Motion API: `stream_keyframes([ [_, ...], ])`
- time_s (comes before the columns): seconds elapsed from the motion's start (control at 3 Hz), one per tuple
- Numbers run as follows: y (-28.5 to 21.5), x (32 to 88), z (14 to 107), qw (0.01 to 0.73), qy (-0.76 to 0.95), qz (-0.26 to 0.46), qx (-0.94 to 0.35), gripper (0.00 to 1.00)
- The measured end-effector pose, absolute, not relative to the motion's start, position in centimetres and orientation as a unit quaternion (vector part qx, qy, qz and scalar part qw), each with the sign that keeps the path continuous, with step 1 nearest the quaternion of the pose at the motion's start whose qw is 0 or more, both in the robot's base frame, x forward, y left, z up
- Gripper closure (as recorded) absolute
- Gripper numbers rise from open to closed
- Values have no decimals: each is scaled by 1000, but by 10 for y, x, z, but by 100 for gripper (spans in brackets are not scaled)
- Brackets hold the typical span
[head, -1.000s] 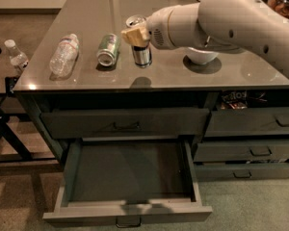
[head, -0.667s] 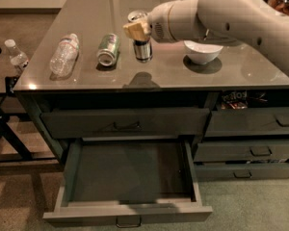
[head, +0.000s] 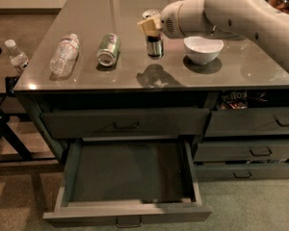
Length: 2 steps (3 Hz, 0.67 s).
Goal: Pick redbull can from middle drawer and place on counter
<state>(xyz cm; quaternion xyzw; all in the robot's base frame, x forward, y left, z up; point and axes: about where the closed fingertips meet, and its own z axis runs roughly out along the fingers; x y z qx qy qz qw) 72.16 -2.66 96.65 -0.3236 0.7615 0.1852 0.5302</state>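
Observation:
The redbull can (head: 154, 45) is held upright above the counter (head: 135, 4), near its middle, with its reflection in the glossy top. My gripper (head: 150, 25) reaches in from the right on the white arm, and its cream fingers (head: 145, 26) are closed around the can's upper part. The silver can top shows just above the fingers. The middle drawer (head: 127, 210) is pulled wide open below the counter's front. Its dark interior is bare.
A green can (head: 108, 48) and a clear plastic bottle (head: 64, 54) lie on their sides left of the redbull can. A white bowl (head: 203, 48) sits just to its right. Another bottle (head: 17, 57) stands on a stand at far left. An upper right drawer (head: 236, 99) shows snack packs.
My gripper has carried the redbull can a little farther back over the counter, and the can is still held above the surface. The drawer stays open.

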Motion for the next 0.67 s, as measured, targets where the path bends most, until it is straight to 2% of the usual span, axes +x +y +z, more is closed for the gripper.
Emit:
stream_keyframes([
  [0.67, -43, 732, 932, 519, 779, 208, -284, 100],
])
